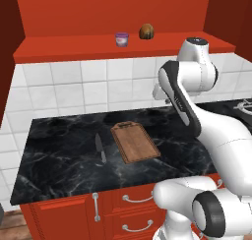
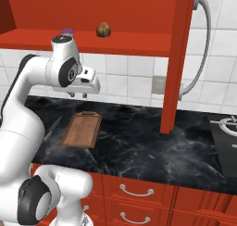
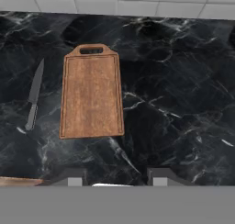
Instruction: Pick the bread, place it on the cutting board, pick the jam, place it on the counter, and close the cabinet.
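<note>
The bread (image 1: 146, 31) (image 2: 103, 29) sits on the shelf of the open red cabinet (image 1: 74, 51), with the purple jam (image 1: 122, 39) (image 2: 68, 33) a little to its left. Below, the wooden cutting board (image 1: 135, 141) (image 2: 82, 129) (image 3: 92, 97) lies bare on the black marble counter (image 1: 59, 160) (image 2: 139, 141) (image 3: 183, 81). My gripper (image 1: 161, 97) (image 2: 78, 96) (image 3: 118, 179) hangs above the counter, pointing down, over the front right part of the board. It is open and holds nothing.
A grey knife (image 1: 100, 148) (image 2: 53, 128) (image 3: 34, 99) lies left of the board. The cabinet door (image 2: 178, 58) stands swung out over the counter on the right, its silver handle (image 2: 206, 35) beyond. A stove burner (image 2: 227, 128) is at the far right.
</note>
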You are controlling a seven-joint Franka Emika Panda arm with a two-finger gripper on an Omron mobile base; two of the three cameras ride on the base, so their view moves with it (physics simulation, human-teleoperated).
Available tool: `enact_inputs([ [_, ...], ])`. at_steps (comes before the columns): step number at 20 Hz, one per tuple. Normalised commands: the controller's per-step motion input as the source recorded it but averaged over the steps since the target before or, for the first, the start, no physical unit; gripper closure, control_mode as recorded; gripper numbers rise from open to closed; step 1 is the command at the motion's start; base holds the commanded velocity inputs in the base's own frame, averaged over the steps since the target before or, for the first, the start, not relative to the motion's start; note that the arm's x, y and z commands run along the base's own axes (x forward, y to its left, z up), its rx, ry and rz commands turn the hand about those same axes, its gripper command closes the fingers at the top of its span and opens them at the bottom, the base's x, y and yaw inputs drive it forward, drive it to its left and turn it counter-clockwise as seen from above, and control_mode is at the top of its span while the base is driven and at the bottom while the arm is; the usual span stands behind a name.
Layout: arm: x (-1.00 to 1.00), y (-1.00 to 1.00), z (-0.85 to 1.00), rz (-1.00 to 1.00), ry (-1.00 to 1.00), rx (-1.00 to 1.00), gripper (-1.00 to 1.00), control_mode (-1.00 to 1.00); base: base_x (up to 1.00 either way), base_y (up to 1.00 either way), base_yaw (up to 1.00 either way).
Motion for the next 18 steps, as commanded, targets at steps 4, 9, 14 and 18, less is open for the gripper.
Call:
enact_inputs([
  [4,0.0,0.03,0.16,0.0,-0.01,0.0,-1.0,-1.0,0.0,0.0,0.0],
  [9,-0.06,0.03,0.45,0.0,-0.1,0.0,-1.0,-1.0,0.0,0.0,0.0],
  [14,-0.17,0.06,0.55,0.0,-0.17,0.0,-1.0,-1.0,0.0,0.0,0.0],
  [18,-0.2,0.07,0.6,0.0,-0.17,0.0,-1.0,-1.0,0.0,0.0,0.0],
])
